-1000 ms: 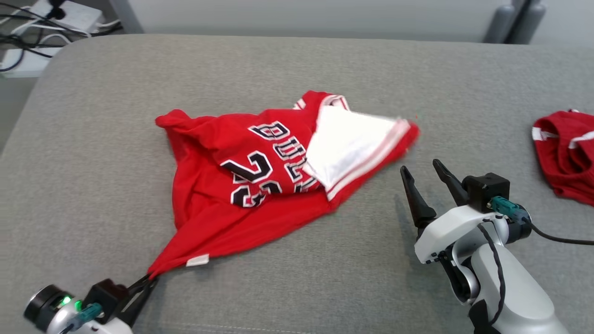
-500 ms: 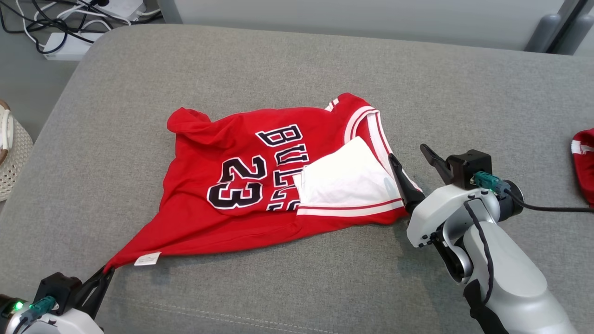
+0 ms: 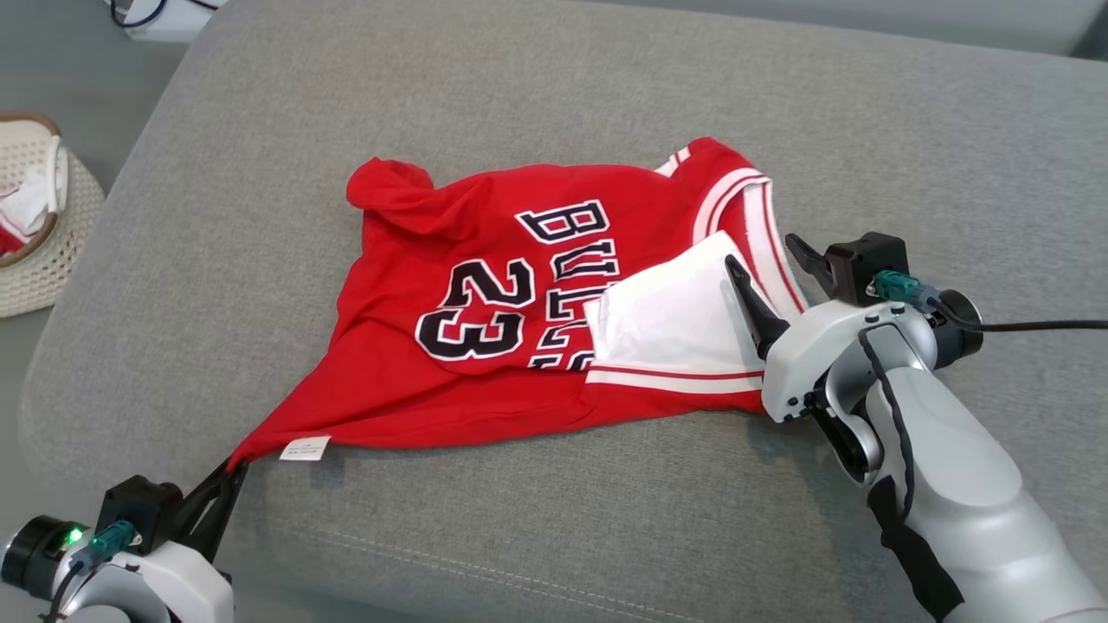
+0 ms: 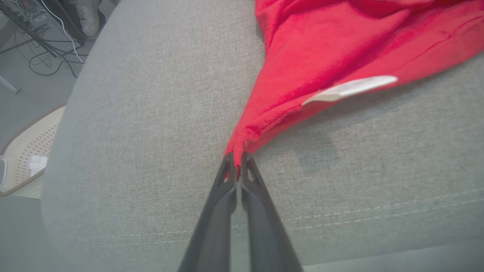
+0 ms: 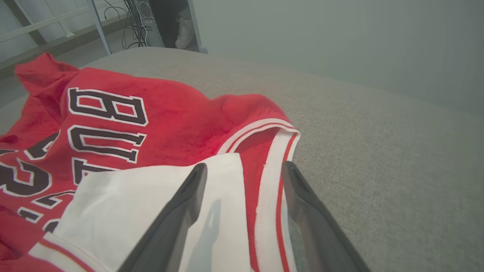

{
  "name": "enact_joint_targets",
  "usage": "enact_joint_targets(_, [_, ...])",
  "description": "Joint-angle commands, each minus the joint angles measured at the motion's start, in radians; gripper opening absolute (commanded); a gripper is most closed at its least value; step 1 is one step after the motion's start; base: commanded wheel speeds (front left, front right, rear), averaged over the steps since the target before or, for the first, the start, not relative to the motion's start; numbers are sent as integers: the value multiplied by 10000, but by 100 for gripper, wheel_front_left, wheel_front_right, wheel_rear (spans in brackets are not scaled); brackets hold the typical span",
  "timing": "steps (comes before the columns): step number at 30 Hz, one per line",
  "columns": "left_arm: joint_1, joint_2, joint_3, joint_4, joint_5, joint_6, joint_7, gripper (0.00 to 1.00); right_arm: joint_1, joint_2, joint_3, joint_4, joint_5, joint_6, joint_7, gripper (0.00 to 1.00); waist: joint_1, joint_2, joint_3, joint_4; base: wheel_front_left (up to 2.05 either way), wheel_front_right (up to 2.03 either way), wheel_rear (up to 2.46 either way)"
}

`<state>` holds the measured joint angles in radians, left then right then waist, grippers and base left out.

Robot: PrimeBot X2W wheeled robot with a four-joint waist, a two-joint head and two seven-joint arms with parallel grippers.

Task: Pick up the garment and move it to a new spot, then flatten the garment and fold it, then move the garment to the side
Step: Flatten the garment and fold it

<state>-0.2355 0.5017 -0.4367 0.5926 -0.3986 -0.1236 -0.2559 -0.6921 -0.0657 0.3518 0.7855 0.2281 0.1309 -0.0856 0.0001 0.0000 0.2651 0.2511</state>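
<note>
Head view, garment: we see the red "BULLS 23" jersey (image 3: 511,346) lying rumpled mid-bench (image 3: 519,86), with a white inner flap turned up on its right.
Head view, hands: our left hand (image 3: 229,474) pinches the hem corner beside the white label (image 3: 305,448). Our right hand (image 3: 762,251) is spread over the striped trim.
Left wrist view: fingers are pressed together on red cloth drawn taut.
Right wrist view: spread fingers straddle the striped edge, gripping nothing.
Progress: we judge flattening to be under way. Folding and moving the garment aside remain.
Surroundings: the bench is grey and upholstered. A woven basket (image 3: 35,260) stands on the floor to the left.
</note>
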Motion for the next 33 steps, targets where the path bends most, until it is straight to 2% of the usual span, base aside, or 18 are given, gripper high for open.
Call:
enact_joint_targets(1, [-507, 401, 428, -199, 123, -39, -59, 0, -282, 155, 142, -131, -79, -2, -32, 100, -1, 0, 237, 229, 0, 0, 0])
enact_joint_targets(6, [-590, 295, 347, -488, 72, -64, -59, 0, -581, 155, -19, 289, -110, -2, -152, 100, -1, 0, 506, 525, 0, 0, 0])
enact_joint_targets(12, [-611, 444, 94, -788, -235, -68, -59, 0, -848, 155, -39, 788, -70, -2, -251, 100, -1, 0, 745, 725, 0, 0, 0])
enact_joint_targets(13, [-616, 468, 68, -810, -272, -68, -59, 0, -879, 155, -16, 834, -50, -2, -288, 96, -1, 0, 769, 738, 0, 0, 0])
enact_joint_targets(14, [-622, 484, 48, -827, -309, -69, -59, 0, -909, 155, 16, 873, -36, -2, -328, 82, -1, 0, 790, 744, 0, 0, 0])
enact_joint_targets(16, [-637, 498, 17, -847, -357, -69, -59, 0, -953, 155, 80, 914, 20, -2, -461, 40, -1, 0, 813, 743, 0, 0, 0])
enact_joint_targets(17, [-641, 503, 5, -860, -377, -69, -59, 0, -976, 155, 106, 937, 31, -2, -537, 34, -1, 0, 814, 728, 0, 0, 0])
enact_joint_targets(18, [-642, 509, -12, -876, -389, -69, -59, 0, -988, 155, 141, 958, 67, -2, -588, 13, -1, 0, 809, 706, 0, 0, 0])
enact_joint_targets(19, [-640, 509, -26, -891, -410, -69, -59, 0, -993, 155, 170, 970, 117, -2, -646, 2, -1, 0, 798, 678, 0, 0, 0])
enact_joint_targets(33, [-571, 598, 67, -973, -450, -70, -59, 0, -840, 155, 591, 489, 751, -2, -1369, 0, -1, 0, 565, 60, 0, 0, 0])
